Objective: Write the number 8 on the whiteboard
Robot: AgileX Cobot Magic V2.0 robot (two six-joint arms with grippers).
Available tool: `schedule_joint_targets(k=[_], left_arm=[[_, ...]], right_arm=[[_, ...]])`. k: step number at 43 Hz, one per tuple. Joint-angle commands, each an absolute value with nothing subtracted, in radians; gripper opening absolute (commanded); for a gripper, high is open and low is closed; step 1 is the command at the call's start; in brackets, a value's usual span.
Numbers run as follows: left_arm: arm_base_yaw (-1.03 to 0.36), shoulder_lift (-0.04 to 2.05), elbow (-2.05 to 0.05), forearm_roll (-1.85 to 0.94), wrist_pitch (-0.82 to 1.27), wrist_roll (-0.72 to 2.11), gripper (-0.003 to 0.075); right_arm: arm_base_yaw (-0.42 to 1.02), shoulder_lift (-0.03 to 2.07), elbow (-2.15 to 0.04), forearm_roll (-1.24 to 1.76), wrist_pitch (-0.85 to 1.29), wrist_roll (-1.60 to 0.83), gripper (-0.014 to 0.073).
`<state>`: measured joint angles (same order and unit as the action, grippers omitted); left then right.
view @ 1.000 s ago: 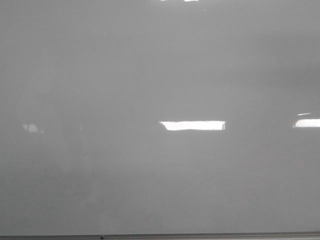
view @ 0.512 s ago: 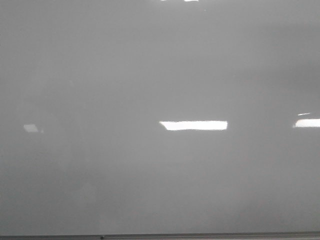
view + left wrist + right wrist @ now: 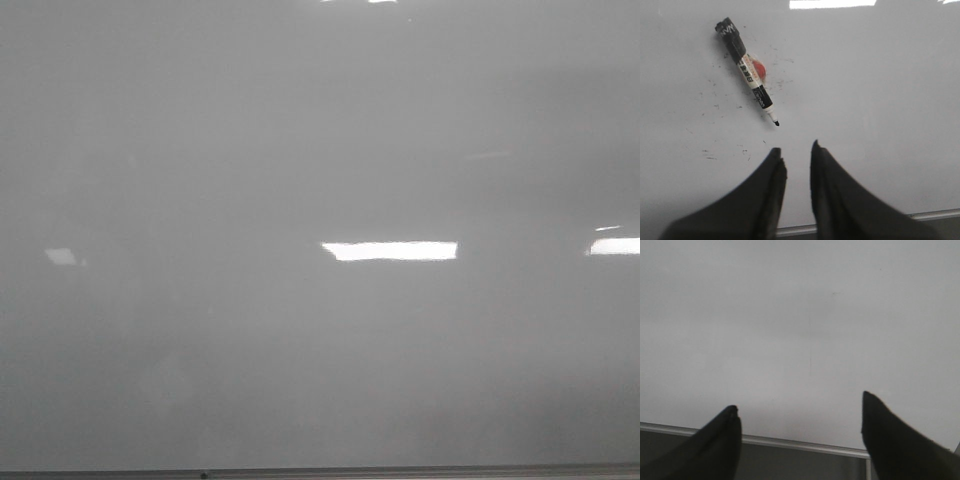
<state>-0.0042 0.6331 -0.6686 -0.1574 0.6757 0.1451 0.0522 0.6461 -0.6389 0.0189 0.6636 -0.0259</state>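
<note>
The whiteboard fills the front view edge to edge, glossy and pale grey, with a thin dark edge along the bottom of the frame. No number 8 is visible on it in any view; the writing looks not yet begun.

In the upper left of the left wrist view a marker lies flat on the board, uncapped, its black tip pointing toward the frame's centre. Just beside its barrel sits a small red object, blurred and partly hidden. Faint dark specks surround both. The barrel carries a white label with printing, too small and soft to read, and pale lettering near the black end that I also cannot make out.

The left gripper sits at lower centre of that view, its fingers nearly together with a narrow gap, holding nothing, near the marker's tip but apart from it.

In the right wrist view the right gripper stands wide apart and empty above the board's lower frame.

The marker is likely light, rigid and smooth, prone to rolling; mid-barrel over the label seems the surest hold.
</note>
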Motion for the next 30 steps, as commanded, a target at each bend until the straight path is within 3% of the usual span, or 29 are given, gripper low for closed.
schedule_joint_targets(k=[1,5,7,30], left_arm=[[-0.008,0.674,-0.696,-0.172,0.605,0.133,0.0487],[-0.008,0.722,-0.696,-0.165,0.605,0.133,0.0624],[-0.006,0.751,-0.696,-0.158,0.604,0.133,0.0637],[0.032,1.084,-0.698,-0.154,0.294,0.057,0.0636]], right_arm=[[0.053,0.659,-0.665,0.02,0.6,-0.034,0.0626],[0.053,0.659,-0.665,0.02,0.6,-0.034,0.0625],[0.053,0.659,-0.665,0.02,0.6,-0.034,0.0625],[0.053,0.659,-0.665,0.02,0.6,-0.034,0.0625]])
